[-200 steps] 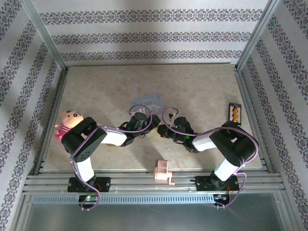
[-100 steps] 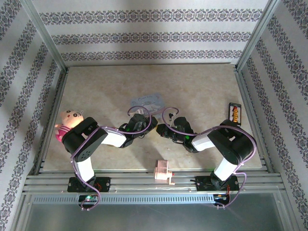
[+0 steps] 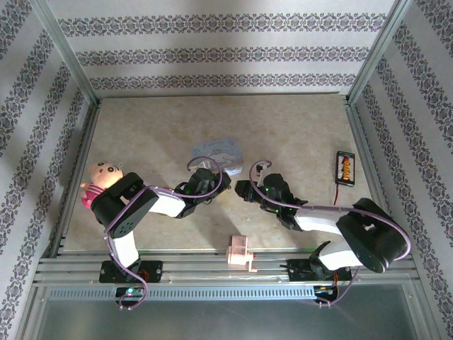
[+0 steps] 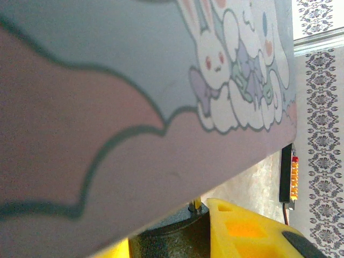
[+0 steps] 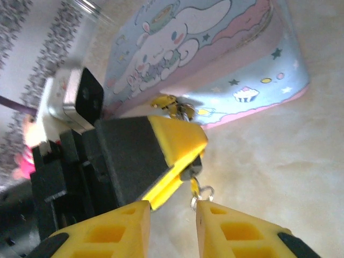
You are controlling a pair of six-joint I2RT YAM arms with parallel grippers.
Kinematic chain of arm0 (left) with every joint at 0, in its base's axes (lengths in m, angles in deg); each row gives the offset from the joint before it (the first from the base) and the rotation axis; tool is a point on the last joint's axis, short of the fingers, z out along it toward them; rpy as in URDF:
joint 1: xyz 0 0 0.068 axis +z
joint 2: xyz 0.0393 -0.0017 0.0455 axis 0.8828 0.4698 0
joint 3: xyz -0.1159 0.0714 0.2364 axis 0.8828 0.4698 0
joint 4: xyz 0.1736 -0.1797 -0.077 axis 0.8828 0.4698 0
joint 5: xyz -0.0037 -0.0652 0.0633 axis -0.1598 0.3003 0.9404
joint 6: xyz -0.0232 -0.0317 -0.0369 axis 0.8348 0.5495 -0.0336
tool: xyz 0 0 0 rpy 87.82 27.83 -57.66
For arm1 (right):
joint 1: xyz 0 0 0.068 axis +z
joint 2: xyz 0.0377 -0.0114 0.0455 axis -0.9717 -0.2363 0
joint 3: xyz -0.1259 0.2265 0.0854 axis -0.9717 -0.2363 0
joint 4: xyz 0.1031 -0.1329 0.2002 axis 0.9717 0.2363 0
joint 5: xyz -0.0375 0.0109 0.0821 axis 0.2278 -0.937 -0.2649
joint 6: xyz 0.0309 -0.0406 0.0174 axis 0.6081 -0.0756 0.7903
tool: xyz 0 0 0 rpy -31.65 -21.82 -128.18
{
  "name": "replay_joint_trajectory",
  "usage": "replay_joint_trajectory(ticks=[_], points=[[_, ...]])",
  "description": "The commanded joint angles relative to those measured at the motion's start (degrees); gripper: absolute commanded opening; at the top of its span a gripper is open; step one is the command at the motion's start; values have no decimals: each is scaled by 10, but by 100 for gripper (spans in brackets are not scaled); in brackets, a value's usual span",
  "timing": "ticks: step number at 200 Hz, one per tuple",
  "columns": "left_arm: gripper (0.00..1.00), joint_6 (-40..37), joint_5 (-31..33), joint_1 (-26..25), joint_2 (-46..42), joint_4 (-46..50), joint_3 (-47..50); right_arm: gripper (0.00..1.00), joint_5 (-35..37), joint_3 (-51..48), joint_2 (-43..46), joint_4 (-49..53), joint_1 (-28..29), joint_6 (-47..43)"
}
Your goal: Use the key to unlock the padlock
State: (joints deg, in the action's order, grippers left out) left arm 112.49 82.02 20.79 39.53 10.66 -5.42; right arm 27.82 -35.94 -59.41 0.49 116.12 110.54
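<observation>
My left gripper (image 3: 216,183) sits at the table's middle, just in front of the pale blue tin (image 3: 218,149). In the right wrist view its yellow fingers (image 5: 177,137) are shut on the tiny dark padlock (image 5: 191,169). The key (image 5: 194,186) sticks out of the padlock's lower end, with a silver ring (image 5: 203,192) on it. My right gripper (image 5: 171,217) is open just below, and the ring is a little way off its right fingertip. In the left wrist view the padlock's dark body (image 4: 172,236) lies between the yellow fingers (image 4: 242,231), under the tin (image 4: 134,97).
A pink plastic block (image 3: 239,251) stands at the table's front edge between the arm bases. A doll (image 3: 101,177) lies at the left edge. A black tester with orange marks (image 3: 345,167) lies at the right edge. Metal rails frame the table.
My right arm's elbow has swung out to the right and lower, and its wrist has drawn back a little. The left arm holds its place.
</observation>
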Motion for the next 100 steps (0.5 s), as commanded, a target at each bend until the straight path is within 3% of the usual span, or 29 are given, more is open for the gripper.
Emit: replay_joint_trajectory(ticks=[1, 53, 100], points=[[2, 13, 4, -4, -24, -5, 0, 28, 78, 33, 26, 132, 30, -70], [3, 36, -7, -4, -53, 55, -8, 28, 202, 88, 12, 241, 99, -156], [3, 40, -12, -4, -74, 76, -12, 28, 160, 113, -39, 200, 102, -155]])
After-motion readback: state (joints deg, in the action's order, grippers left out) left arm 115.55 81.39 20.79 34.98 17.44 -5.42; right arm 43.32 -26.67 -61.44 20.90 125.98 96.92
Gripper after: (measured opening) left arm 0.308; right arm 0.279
